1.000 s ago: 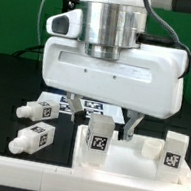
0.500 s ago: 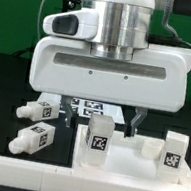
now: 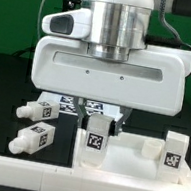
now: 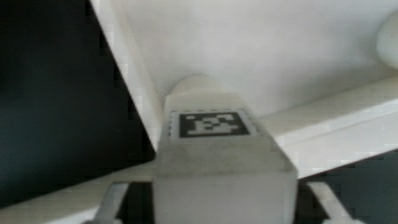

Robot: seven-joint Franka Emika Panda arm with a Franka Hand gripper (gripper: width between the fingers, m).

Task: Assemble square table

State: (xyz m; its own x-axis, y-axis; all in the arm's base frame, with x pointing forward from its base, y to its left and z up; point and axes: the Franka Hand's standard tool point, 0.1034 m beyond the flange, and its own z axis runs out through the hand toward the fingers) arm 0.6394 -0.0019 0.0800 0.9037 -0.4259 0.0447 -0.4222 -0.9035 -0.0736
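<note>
The fingers (image 4: 118, 203) have closed on the short white tagged plastic leg (image 3: 96, 141) on the white square tray-like top (image 3: 136, 168).

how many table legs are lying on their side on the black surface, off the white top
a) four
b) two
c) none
b: one lying leg and a second lying leg rest on the black surface, at the exterior view's left of the table top.
</note>
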